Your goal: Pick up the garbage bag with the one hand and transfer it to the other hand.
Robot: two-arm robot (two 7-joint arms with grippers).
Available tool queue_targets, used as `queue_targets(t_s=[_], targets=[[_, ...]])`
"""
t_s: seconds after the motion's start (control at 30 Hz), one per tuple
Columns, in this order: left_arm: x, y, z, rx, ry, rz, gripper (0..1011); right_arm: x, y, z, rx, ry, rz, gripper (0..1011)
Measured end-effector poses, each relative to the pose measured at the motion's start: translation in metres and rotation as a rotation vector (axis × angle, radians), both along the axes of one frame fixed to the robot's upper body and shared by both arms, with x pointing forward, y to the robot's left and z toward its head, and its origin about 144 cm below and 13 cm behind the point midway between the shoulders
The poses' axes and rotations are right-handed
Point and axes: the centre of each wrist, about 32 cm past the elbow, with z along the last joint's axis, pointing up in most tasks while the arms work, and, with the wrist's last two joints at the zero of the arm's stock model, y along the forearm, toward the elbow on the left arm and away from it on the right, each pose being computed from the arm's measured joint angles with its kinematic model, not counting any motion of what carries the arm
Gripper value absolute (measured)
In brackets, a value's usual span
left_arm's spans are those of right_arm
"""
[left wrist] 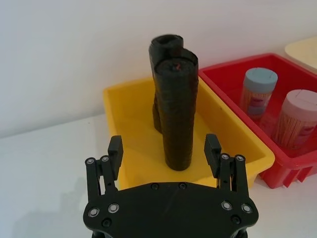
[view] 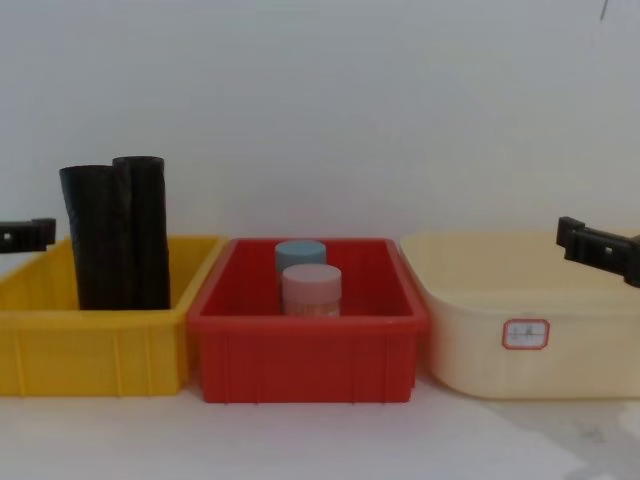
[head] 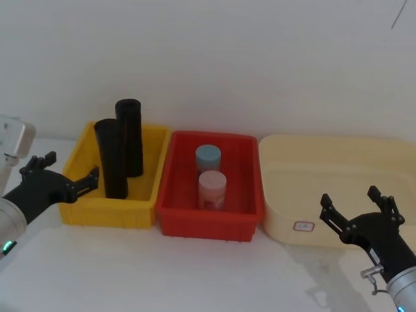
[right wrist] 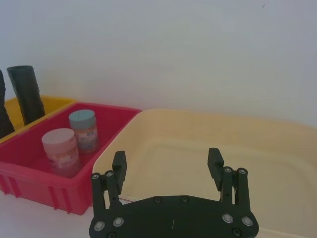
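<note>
Left pincer (head: 73,166) wide open, empty, near yellow crate (head: 107,211), facing upright garbage bag (head: 112,159), right pincer (head: 351,205) wide open, empty

garbage bag (head: 112,159) and second roll (head: 129,133) are shown glossy black | yellow crate (head: 107,213) and red crate (head: 205,231) are rendered unpatterned | blue lid (head: 208,155) and pink lid (head: 212,179) are shown pastel | tub (head: 338,142) is coloured cream

Robot lab test bench is suggested: bare white wall (head: 260,52), plain white table (head: 162,273), with yellow bin (head: 107,211), red bin (head: 201,225) and cream tub (head: 279,218) lined up in a row.
</note>
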Motion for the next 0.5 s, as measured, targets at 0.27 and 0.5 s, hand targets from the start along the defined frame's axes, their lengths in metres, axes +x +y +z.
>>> queue_targets(t_s=[0.27, 0.5], targets=[[0.012, -0.006, -0.011, -0.012, 0.031, -0.032, 1001, 0.000, 0.000, 0.000, 0.000, 0.000, 0.000, 1000], [0.020, -0.010, -0.016, -0.021, 0.043, -0.047, 1001, 0.000, 0.000, 0.000, 0.000, 0.000, 0.000, 1000]])
